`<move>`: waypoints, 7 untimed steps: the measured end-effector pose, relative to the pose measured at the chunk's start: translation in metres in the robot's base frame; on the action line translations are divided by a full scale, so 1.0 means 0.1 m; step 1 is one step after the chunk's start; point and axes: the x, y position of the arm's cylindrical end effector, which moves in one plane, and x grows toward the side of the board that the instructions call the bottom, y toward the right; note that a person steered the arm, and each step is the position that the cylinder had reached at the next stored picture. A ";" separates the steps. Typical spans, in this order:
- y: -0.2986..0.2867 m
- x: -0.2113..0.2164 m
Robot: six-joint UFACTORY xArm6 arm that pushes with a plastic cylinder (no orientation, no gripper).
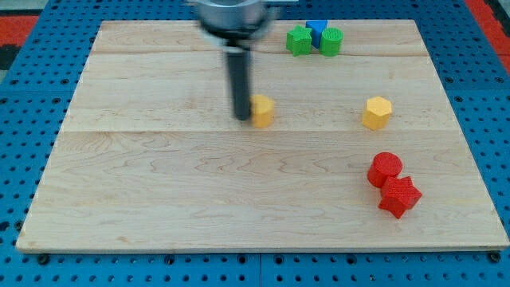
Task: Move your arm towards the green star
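Observation:
The green star point(299, 40) sits near the view's top, right of centre, touching a blue block point(317, 30) with a green cylinder point(331, 41) on its right. My tip point(241, 118) rests on the board at the left side of a yellow block point(262, 110), apparently touching it. The tip is well below and to the left of the green star.
A yellow hexagonal block point(378, 112) lies at the right. A red cylinder point(385, 168) and a red star point(399, 196) touch each other at lower right. The wooden board point(159, 183) lies on a blue pegboard surface.

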 end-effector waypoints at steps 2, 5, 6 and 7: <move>0.62 0.00; 0.61 -0.19; 0.61 -0.34; 0.61 -0.46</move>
